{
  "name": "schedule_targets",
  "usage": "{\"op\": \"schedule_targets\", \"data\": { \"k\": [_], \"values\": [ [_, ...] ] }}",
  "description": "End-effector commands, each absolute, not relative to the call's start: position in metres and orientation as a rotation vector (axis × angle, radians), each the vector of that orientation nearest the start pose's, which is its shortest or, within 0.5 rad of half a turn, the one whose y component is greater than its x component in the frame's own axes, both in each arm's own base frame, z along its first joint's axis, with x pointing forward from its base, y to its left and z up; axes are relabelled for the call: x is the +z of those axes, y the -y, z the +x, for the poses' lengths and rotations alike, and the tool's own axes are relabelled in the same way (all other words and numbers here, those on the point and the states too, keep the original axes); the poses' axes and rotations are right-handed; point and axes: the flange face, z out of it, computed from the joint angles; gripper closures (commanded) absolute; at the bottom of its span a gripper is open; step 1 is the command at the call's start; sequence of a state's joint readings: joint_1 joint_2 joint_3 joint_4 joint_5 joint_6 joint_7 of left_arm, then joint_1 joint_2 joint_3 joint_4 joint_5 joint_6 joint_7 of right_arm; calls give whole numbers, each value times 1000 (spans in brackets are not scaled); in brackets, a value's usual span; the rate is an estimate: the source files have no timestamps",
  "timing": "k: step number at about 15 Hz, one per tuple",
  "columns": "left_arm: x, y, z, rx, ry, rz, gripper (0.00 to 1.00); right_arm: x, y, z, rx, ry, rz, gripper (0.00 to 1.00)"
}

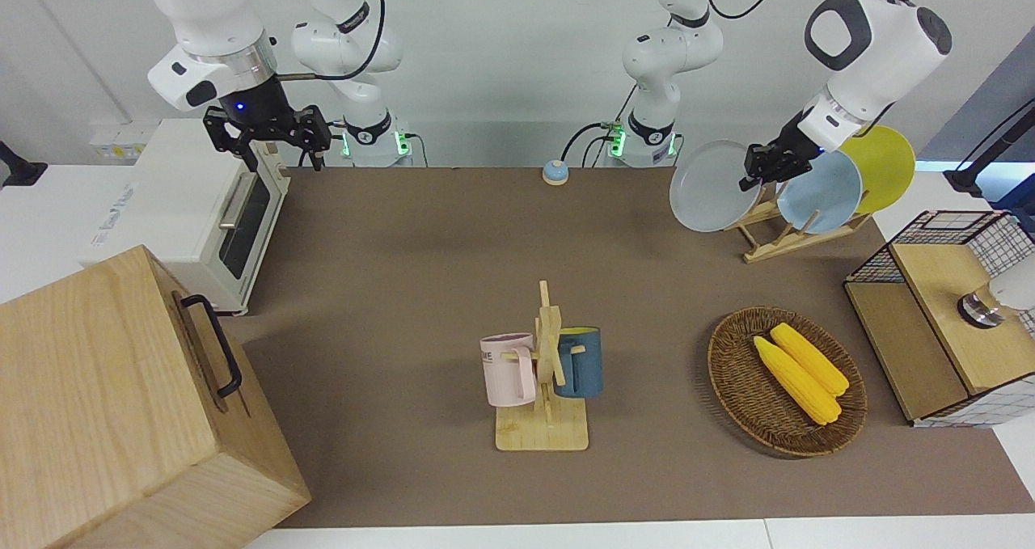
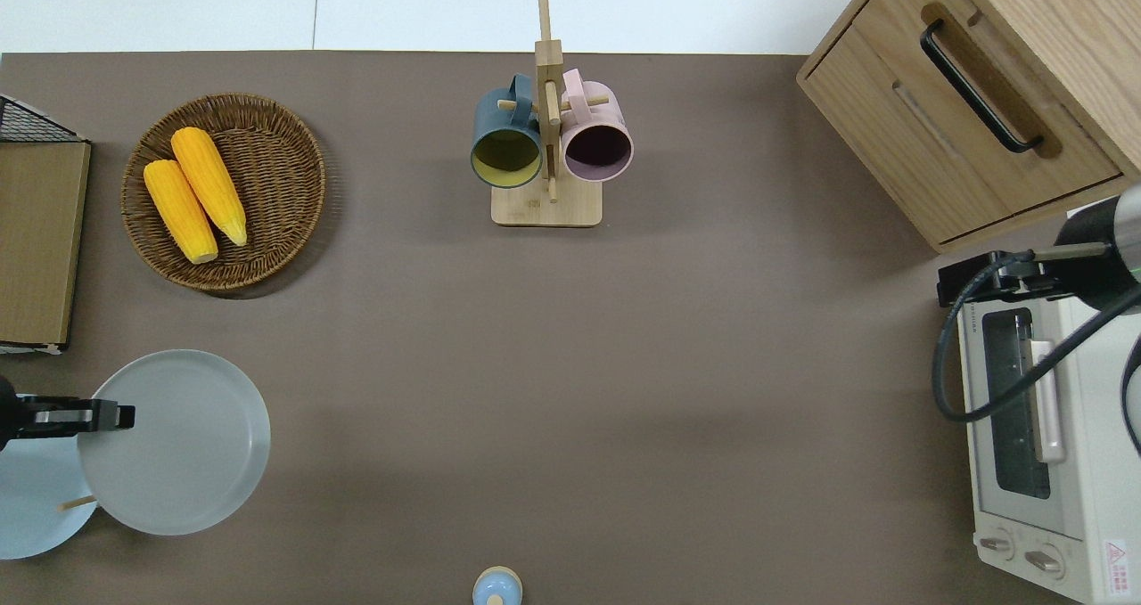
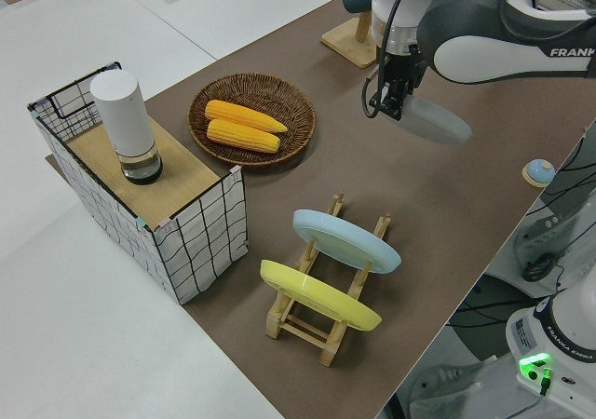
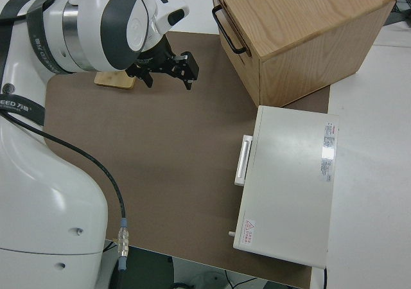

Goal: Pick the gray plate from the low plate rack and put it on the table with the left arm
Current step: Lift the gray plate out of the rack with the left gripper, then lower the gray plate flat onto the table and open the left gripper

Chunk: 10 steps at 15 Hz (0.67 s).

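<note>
The table [image 1: 420, 274] is a broad brown mat with white edges; the left arm [image 1: 865, 56] is white with dark joint caps, and in the left side view its casing reads "FRANKA"; the gray plate [image 2: 183, 442] is round, shallow, matte, plain pale gray with a faint blue tint, no pattern or writing on it; it hangs in the air, clear of the low plate rack [image 3: 326, 321], over bare mat just beside the light blue plate [image 3: 346, 240] that sits in the rack; the left gripper [image 2: 114, 416] pinches the plate's rim between its fingers; the right arm is parked, its gripper's fingers spread.
</note>
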State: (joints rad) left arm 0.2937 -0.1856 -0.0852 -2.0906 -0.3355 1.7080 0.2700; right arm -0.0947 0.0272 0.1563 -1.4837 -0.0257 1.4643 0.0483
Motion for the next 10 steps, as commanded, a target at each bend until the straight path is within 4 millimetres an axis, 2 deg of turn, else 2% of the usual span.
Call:
{"op": "schedule_targets", "data": {
  "k": [1, 6, 10],
  "values": [
    [464, -50, 475, 291, 69, -3543, 1000, 644, -31, 551, 66, 14, -3162, 17],
    [425, -10, 476, 307, -13, -3534, 1000, 644, -31, 551, 66, 14, -3162, 17],
    [398, -3, 476, 332, -41, -3526, 1000, 644, -31, 551, 63, 14, -3162, 17]
  ]
}}
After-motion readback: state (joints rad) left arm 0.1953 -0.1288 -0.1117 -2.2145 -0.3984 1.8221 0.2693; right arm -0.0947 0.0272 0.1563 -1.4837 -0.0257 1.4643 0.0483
